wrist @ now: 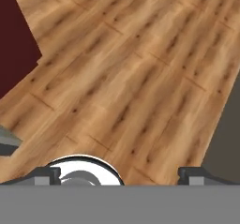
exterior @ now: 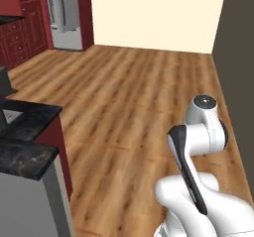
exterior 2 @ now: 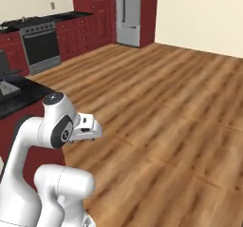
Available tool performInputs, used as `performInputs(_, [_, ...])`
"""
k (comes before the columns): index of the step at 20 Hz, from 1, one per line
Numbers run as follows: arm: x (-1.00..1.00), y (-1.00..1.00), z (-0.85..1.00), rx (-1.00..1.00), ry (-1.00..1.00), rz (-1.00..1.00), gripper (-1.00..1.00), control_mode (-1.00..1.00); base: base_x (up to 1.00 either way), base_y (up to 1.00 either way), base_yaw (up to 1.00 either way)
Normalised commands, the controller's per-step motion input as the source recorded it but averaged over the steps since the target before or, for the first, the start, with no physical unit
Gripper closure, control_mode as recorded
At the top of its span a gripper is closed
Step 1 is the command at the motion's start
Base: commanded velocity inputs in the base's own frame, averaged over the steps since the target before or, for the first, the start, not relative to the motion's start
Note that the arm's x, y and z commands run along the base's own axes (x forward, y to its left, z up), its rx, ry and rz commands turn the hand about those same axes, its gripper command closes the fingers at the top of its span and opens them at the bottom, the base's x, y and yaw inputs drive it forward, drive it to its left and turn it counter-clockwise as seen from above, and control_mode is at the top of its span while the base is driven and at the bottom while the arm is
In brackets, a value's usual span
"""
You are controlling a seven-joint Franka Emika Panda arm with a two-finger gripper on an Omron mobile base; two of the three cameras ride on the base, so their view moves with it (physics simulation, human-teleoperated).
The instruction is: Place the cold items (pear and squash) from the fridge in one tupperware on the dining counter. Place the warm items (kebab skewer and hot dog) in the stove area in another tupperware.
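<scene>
My gripper (wrist: 119,174) points down at the wooden floor. It is open, with its two dark fingertips (wrist: 47,174) far apart and nothing between them. The grey fridge (exterior: 64,18) (exterior 2: 127,12) stands with its doors closed at the far end of the room, between dark red cabinets. To my left is the black marbled dining counter (exterior: 27,124) (exterior 2: 19,100) on its dark red base. A pale grey thing (exterior: 10,116) lies on it, cut off by the frame edge. The stove (exterior 2: 42,45) is against the far left wall. The pear, squash, kebab skewer, hot dog and tupperware are out of view.
Wide wooden floor (exterior: 144,92) stretches from my base to the fridge. A dark grey wall (exterior: 238,57) runs along the right side. The counter's grey back wall with its black cap (exterior: 25,159) is close at my left. Dark red cabinets (exterior 2: 90,26) line the far left.
</scene>
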Motion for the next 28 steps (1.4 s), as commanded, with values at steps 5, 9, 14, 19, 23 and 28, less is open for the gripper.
performInputs(5, [0.00,0.00,0.00,0.00,0.00,0.00,-1.00,1.00,0.94,-0.65,0.43])
performInputs(9, [0.00,0.00,0.00,0.00,0.00,0.00,-1.00,1.00,0.97,-0.63,0.42])
performInputs(14, [0.00,0.00,0.00,0.00,0.00,0.00,-1.00,1.00,1.00,-0.50,0.28])
performInputs(19, [0.00,0.00,0.00,0.00,0.00,0.00,-1.00,1.00,1.00,-0.24,0.06])
performInputs(23, [0.00,0.00,0.00,0.00,0.00,0.00,-1.00,1.00,1.00,0.00,-0.20])
performInputs(28, [0.00,0.00,0.00,0.00,0.00,0.00,-1.00,1.00,1.00,0.21,-0.49])
